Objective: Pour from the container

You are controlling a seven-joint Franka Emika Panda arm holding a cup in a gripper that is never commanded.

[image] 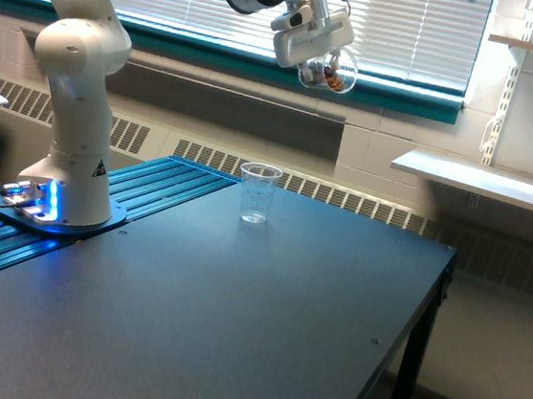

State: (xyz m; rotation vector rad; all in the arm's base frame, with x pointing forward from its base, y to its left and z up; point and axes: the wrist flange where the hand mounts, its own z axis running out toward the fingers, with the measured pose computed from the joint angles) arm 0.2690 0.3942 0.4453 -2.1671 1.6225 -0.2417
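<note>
Upper middle: your pincer (322,63) grips the container (329,70), tilted, nuts inside.
Bench (233,321): cup (259,193) stands mid-view, likely the pour target; line up first.

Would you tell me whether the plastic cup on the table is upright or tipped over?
Upright: the plastic cup stands on its base on the table, rim facing up.

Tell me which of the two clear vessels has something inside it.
The small rounded container held up in the gripper: brown pieces show through it. The plastic cup on the table looks empty.
</note>
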